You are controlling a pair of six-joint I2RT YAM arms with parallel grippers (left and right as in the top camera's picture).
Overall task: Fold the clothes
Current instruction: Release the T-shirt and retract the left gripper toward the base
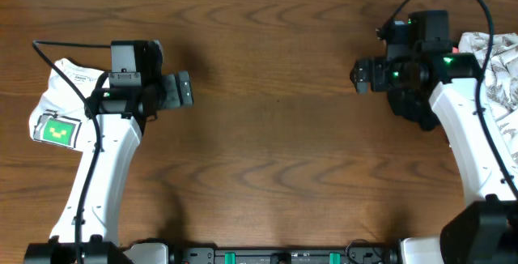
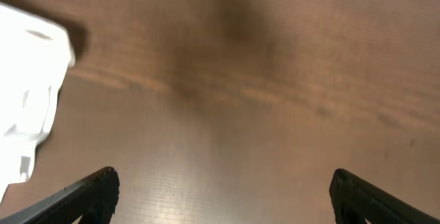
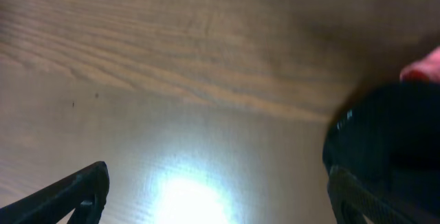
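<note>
Overhead first: your T-shirt (image 1: 65, 94) sits as a folded white bundle at the far left of the wooden counter (image 1: 267, 151), green print (image 1: 57, 131) facing up, with the left arm crossing over part of it; the left tool (image 1: 184, 90) points toward the middle of the counter, off to the side of the shirt and clear of it; the right tool (image 1: 360, 76) is way over on the other side, also aimed at the middle, well apart from the shirt; there's a patterned cloth (image 1: 500, 66) at the right edge behind that arm

Left wrist view: the two fingers (image 2: 89, 193) poke in from the bottom corners, spread wide with only bare wood between them, so that tool is open and holding nothing; the shirt shows as a white lump at the left edge of the picture, outside the jaws

Right wrist view is pretty blurry; fingers (image 3: 79, 189) are again wide apart over bare counter with a bright glare spot, so open and empty; a dark rounded shape (image 3: 385, 141) sits at the right side, can't tell what it is, with a pinkish-red bit (image 3: 423, 69) just above it
</note>
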